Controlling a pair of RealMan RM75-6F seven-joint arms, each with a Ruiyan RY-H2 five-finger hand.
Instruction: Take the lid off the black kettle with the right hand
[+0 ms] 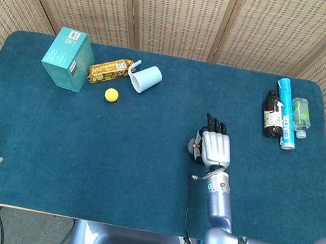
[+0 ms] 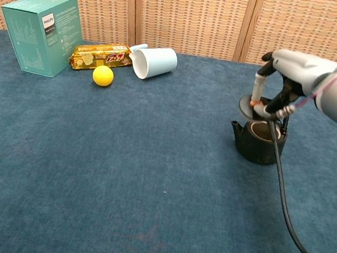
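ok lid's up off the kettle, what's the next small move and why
Probably carry the lid sideways, clear of the black kettle, then lower it to the table. The right hand pinches it just above the open mouth, with the kettle's handle close by.

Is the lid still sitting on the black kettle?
No: in the chest view the right hand holds the lid clear above the black kettle, whose mouth shows open.

We are seeing a blue surface carrying a teal box, a gold packet, a yellow ball, a tipped white cup, the black kettle and bottles lying together at its far right.
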